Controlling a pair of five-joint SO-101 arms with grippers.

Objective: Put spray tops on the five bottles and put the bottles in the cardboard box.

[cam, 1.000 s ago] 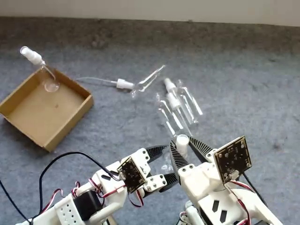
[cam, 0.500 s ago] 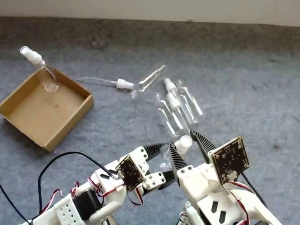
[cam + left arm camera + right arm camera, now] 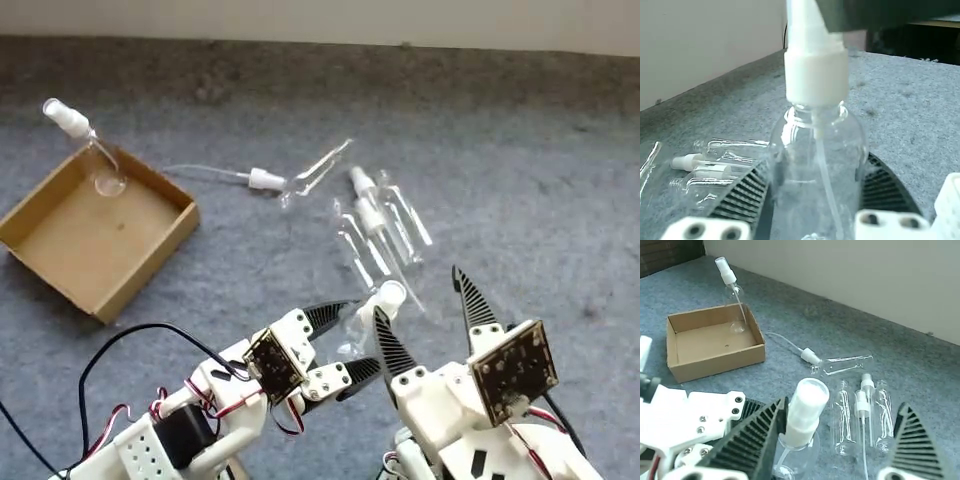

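Bottle (image 3: 815, 165) stands upright between the two fingers of the left gripper (image 3: 365, 333), which squeezes it tight from both sides; its white top (image 3: 816, 70) sits on its neck, and a thin tube hangs down inside the clear bottle. The right gripper (image 3: 417, 290) is just beside it, with its fingers spread wide and nothing in them; the top is right next to one of those fingers (image 3: 757, 437), but I cannot tell if they touch.

Near by, ahead of both grippers, a bunch of bottles (image 3: 380, 228) lies side by side on the grey carpet (image 3: 520, 170), with two white tops among them; a bit further ahead lies a loose top (image 3: 266, 180) with its long tube, and just beside it a bare bottle (image 3: 322, 168) on its side.

The box (image 3: 150, 272) is open and sits well apart from both grippers, ahead and off to the left gripper's side; a leaning bottle (image 3: 100, 165) with a top on rests against the box's far corner, its bottom inside the box.
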